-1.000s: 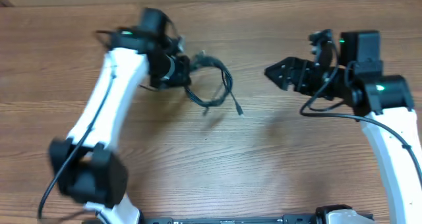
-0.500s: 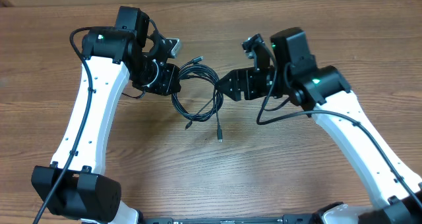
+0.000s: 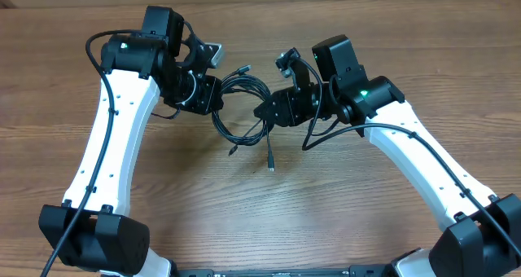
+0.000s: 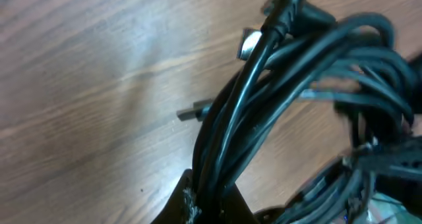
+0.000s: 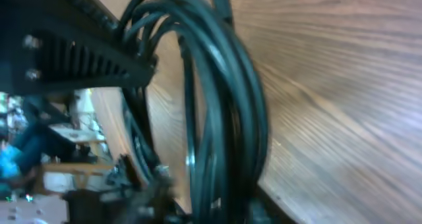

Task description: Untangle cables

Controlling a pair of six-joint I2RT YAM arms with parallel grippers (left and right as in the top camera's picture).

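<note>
Counts: two white-and-black robot arms, two pincers, one tangled bundle of thin black cables [image 3: 244, 107]. The number of cords in it cannot be told. Three plug ends show from overhead.

Left arm [image 3: 114, 138] reaches from the near-left corner to the far middle of the brown wood-grain surface [image 3: 342, 204]. The left pincer [image 3: 213, 103] is clenched on the left side of the cables. In the left wrist view the strands rise out of its black tip [image 4: 201, 207] toward the upper right, with a silvery plug [image 4: 249, 43] against them.

The bundle sits between the two pincers, at the far middle of the surface. Its loop runs long from far to near. One plug end [image 3: 242, 69] points to the far side. Two tails trail toward the near edge, ending at plug ends [image 3: 232, 151] and [image 3: 270, 165].

The right pincer [image 3: 262, 112] touches the bundle's right side. The right wrist view shows strands beside one black finger [image 5: 79, 49]; clenched or released, I cannot tell. Right arm [image 3: 423, 163] runs off to the near-right corner.
</note>
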